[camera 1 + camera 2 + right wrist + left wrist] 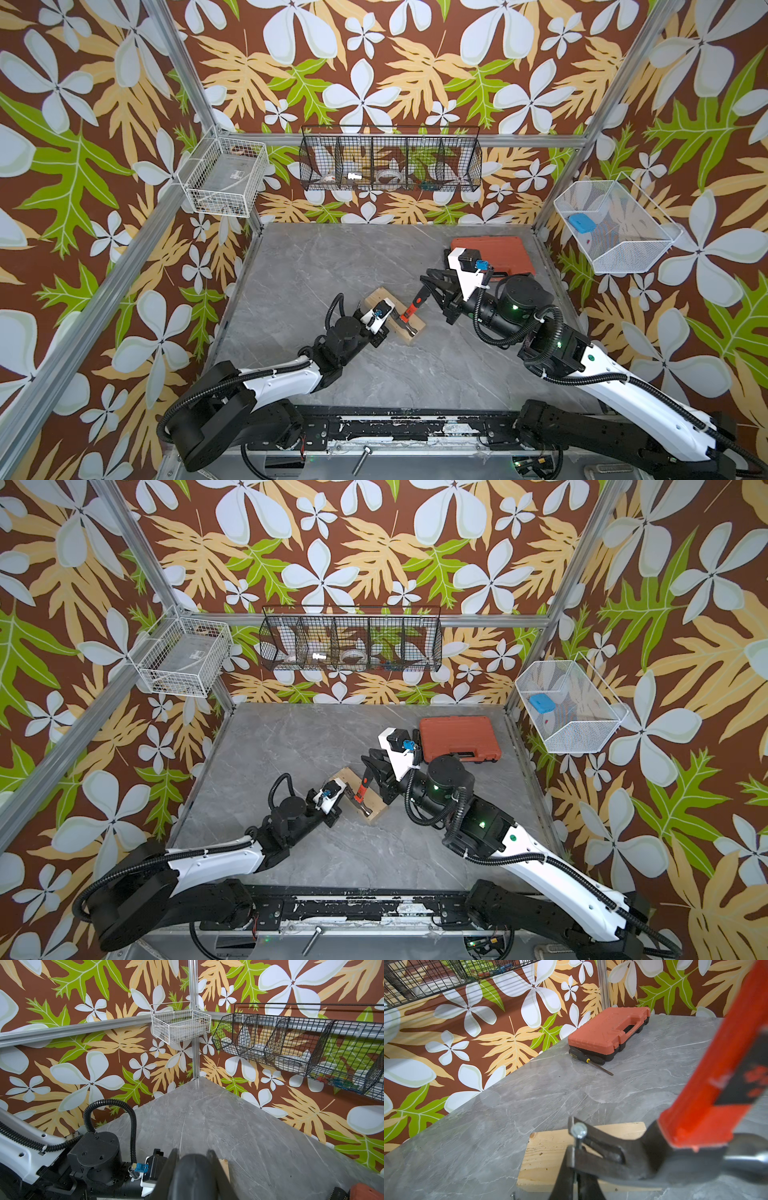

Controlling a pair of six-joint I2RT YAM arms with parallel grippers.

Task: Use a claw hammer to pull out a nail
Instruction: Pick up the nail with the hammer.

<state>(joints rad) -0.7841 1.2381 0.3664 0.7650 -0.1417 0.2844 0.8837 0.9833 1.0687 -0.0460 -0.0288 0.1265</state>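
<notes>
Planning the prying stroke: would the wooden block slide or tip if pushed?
The wooden block lies flat on its broad face, so tipping seems unlikely. The table looks smooth, so it would probably slide. Solid wood, likely rigid.

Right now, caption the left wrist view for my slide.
The claw hammer hooks the nail above the wooden block; the left tool pinches its shaft.

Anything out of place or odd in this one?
What looks like a loose nail lies on the table by the block, and a bolt lies on the rig's front ledge.
</notes>
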